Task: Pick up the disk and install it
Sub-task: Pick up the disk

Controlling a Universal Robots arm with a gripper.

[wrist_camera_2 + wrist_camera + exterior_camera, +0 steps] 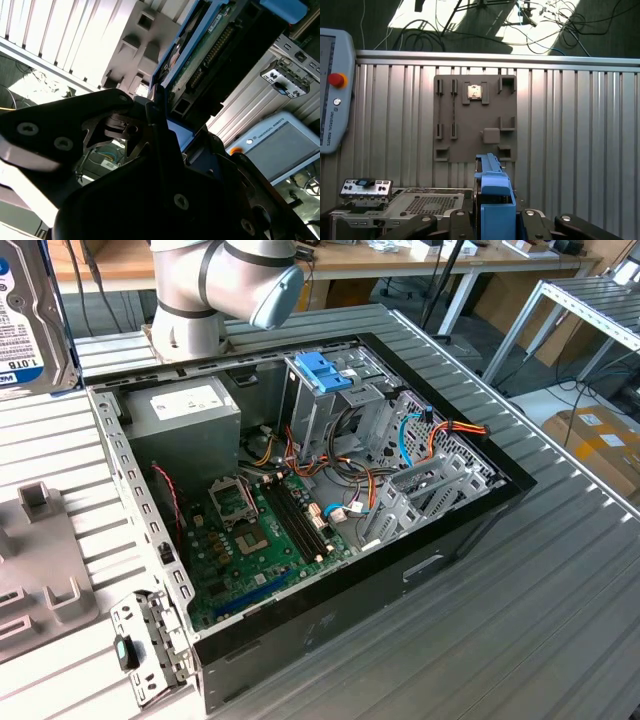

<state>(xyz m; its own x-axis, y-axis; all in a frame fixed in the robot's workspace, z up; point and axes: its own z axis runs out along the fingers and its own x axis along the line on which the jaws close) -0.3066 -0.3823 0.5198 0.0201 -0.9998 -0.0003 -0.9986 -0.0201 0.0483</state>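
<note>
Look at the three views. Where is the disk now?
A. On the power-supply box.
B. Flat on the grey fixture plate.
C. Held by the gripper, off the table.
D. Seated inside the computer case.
C: in the first wrist view the disk stands on edge, clamped in the gripper, clear of the grey fixture plate beyond it.

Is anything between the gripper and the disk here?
Nothing. In the second wrist view the gripper is clamped directly on the disk at its blue carrier rail, with no gap between them.
</note>
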